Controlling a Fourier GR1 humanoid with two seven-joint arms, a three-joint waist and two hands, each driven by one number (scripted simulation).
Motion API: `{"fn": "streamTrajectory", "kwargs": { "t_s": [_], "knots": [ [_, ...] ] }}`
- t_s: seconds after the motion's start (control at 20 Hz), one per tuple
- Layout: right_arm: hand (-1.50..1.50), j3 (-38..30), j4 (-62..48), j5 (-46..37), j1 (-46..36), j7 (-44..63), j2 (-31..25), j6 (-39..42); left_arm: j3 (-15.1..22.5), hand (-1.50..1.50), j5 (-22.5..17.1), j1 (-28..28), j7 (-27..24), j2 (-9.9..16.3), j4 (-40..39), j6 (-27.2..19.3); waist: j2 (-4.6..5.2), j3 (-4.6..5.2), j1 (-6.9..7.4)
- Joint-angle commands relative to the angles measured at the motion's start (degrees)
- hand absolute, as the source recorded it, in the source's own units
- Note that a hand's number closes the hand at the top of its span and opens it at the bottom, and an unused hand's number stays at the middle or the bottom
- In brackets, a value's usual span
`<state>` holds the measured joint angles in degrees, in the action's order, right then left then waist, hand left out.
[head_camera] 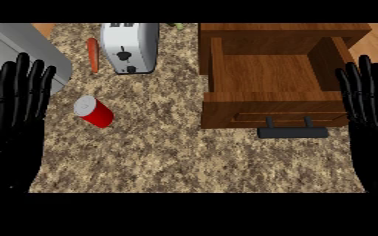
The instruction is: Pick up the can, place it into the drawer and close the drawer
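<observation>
While both hands rest open, left hand (26,92) and right hand (359,97) at the edges, I judge the pickup not yet begun. I see the can (94,111) standing on the surface (162,155), left of the open drawer (269,115); next I'd reach the left hand to it.

This is a kitchen. A speckled granite-patterned countertop (184,155) carries a silver two-slot toaster (130,47) with a carrot (93,55) lying just beside it. A wooden drawer (273,87) with a dark bar handle (292,132) stands pulled open, and part of a tall grey appliance shows at the upper left.
</observation>
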<state>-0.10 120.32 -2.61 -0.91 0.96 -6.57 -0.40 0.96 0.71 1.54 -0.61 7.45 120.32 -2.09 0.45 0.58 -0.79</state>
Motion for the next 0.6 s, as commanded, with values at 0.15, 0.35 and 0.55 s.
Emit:
{"fn": "streamTrajectory", "kwargs": {
  "t_s": [0.15,0.35,0.55],
  "knots": [
    [-1.5,-2.3,0.9,4.4,2.1,-1.2,0.2,1.6,-3.0,-1.5,10.2,-0.6,2.9,-5.3,-1.5,-12.7,-0.5,-0.66,0.58],
    [-1.5,-4.3,-3.4,3.9,5.6,6.4,1.7,-1.9,-10.3,-1.5,7.6,-6.5,12.3,-7.3,-5.9,-22.8,0.04,-0.61,1.27],
    [-1.5,-2.6,-1.2,3.0,7.5,9.0,3.2,-3.1,-5.0,-1.5,13.6,-5.8,20.6,-7.4,-3.6,-31.0,-0.52,-0.64,0.45]
  ]
}}
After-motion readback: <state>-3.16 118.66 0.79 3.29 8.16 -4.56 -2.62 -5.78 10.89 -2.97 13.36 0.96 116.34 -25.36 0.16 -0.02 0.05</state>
